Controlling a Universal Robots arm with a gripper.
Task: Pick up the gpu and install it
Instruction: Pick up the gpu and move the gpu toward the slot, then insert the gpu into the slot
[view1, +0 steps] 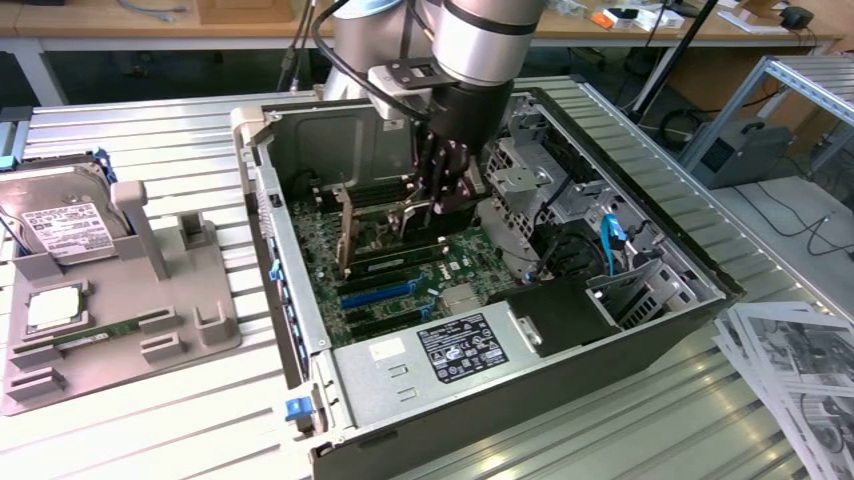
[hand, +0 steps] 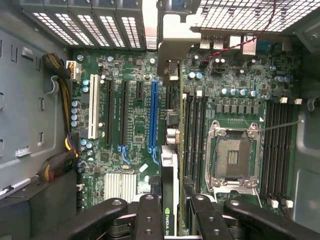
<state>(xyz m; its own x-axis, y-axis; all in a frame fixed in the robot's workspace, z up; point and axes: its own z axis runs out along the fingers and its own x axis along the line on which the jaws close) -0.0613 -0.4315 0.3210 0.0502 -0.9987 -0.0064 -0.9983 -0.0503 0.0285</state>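
The gpu (hand: 170, 200) hangs edge-on between my fingers (hand: 148, 215), its silver bracket (hand: 172, 35) toward the slotted rear wall of the case. My gripper (hand: 172, 222) is shut on it. The card runs just beside the blue slot (hand: 153, 117), above a black slot on the green motherboard (hand: 130, 125); whether its edge touches the slot I cannot tell. In the exterior view my gripper (view1: 447, 185) reaches down into the open computer case (view1: 300, 330), with the gpu (view1: 403, 218) below it over the board.
A CPU socket (hand: 232, 157) and memory slots (hand: 277, 150) lie beside the card. The power supply (view1: 454, 350) and drive cage (view1: 574, 200) crowd the case. On the exterior view's left, a grey fixture tray (view1: 187, 300) holds a hard drive (view1: 60, 225). Papers (view1: 801, 370) lie right.
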